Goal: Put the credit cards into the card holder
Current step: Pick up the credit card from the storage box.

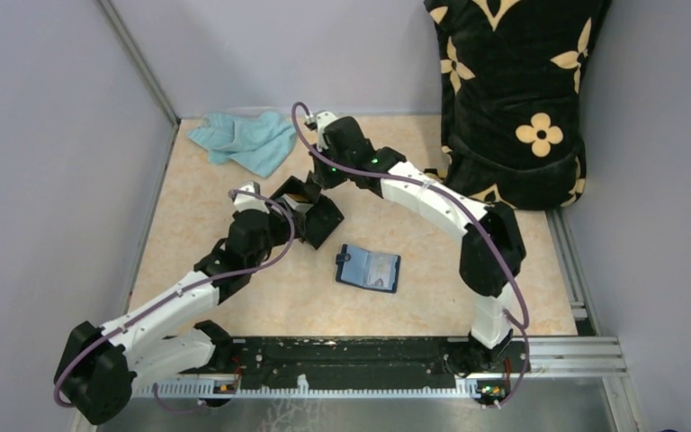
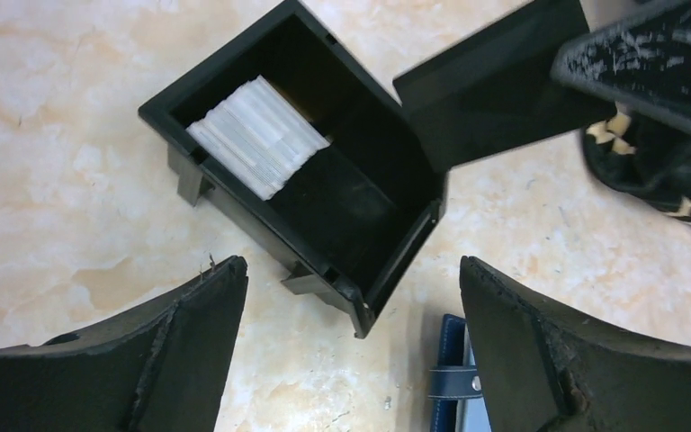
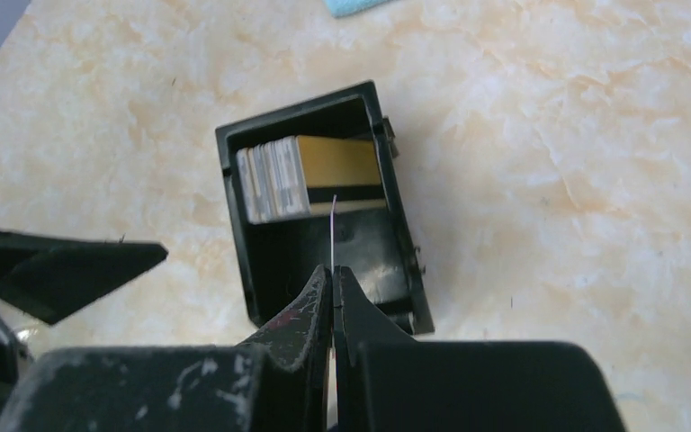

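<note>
One card [image 3: 334, 225], apparently edge-on, in the right hand [image 3: 333, 274] over black box [image 3: 283, 261]

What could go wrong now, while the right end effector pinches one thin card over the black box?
1. The right end effector seems to grip the card with its fingertips only, so the card may slip or twist.
2. The open left end effector hangs close to the black box and might knock it.

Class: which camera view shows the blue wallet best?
The top view: the whole wallet shows there, with nothing in front of it. The left wrist view catches only one edge with its strap. The right wrist view shows none of it.
</note>
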Controlling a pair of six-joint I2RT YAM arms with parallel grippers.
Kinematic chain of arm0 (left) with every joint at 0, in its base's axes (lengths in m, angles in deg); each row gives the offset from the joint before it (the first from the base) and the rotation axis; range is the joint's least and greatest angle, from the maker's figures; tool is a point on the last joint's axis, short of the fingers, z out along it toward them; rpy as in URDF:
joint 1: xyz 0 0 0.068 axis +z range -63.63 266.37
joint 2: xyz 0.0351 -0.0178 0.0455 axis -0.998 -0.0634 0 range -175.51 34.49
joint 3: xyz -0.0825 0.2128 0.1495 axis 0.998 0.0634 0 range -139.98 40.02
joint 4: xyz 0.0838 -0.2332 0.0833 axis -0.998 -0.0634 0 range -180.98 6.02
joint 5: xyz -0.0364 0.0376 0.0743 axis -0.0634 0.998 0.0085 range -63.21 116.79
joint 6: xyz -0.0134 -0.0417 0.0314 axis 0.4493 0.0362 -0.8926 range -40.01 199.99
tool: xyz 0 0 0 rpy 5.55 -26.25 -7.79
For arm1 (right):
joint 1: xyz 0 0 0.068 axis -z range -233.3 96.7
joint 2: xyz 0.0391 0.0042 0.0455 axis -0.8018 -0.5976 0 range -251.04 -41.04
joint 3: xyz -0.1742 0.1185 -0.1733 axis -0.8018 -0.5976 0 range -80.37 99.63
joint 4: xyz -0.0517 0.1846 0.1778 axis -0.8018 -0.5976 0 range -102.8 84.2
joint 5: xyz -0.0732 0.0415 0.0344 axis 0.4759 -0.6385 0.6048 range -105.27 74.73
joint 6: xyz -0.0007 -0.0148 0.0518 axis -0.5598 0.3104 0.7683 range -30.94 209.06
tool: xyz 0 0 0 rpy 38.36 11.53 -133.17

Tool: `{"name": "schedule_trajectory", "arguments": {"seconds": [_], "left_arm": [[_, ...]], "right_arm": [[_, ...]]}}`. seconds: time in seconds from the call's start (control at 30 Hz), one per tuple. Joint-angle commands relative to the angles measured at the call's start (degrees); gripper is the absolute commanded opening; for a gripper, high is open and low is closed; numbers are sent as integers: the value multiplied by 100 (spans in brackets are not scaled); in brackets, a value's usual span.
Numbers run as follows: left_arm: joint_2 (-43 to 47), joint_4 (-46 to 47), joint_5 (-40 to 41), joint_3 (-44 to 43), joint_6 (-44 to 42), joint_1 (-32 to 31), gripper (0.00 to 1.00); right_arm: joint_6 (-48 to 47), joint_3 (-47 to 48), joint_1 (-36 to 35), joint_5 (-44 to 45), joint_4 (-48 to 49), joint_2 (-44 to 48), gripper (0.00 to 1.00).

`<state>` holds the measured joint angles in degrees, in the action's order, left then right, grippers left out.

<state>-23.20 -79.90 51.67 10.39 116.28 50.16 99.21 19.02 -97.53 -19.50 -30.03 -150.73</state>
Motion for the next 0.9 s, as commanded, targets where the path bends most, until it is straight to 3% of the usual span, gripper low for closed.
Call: {"name": "schedule_trajectory", "arguments": {"seconds": [0.0, 0.17, 0.3, 0.53, 0.87], "left_arm": [[348, 122, -666, -127, -497, 43, 93], [470, 443, -1500, -50, -528, 35, 93], [421, -91, -1866, -307, 702, 35, 92], [20, -1082, -3350, -1120, 3005, -71, 86], [339, -1437, -4137, -1317, 4430, -167, 84]], "right_arm": [[210, -645, -95, -168, 207, 1101, 0], [415, -2101, -95, -253, 529, 2470, 0], [304, -3435, -208, -134, 852, 3580, 0], [-178, -4551, -1261, 1621, 1004, 4967, 0], [-1321, -5385, -3005, 4775, 1982, 5442, 0]]}}
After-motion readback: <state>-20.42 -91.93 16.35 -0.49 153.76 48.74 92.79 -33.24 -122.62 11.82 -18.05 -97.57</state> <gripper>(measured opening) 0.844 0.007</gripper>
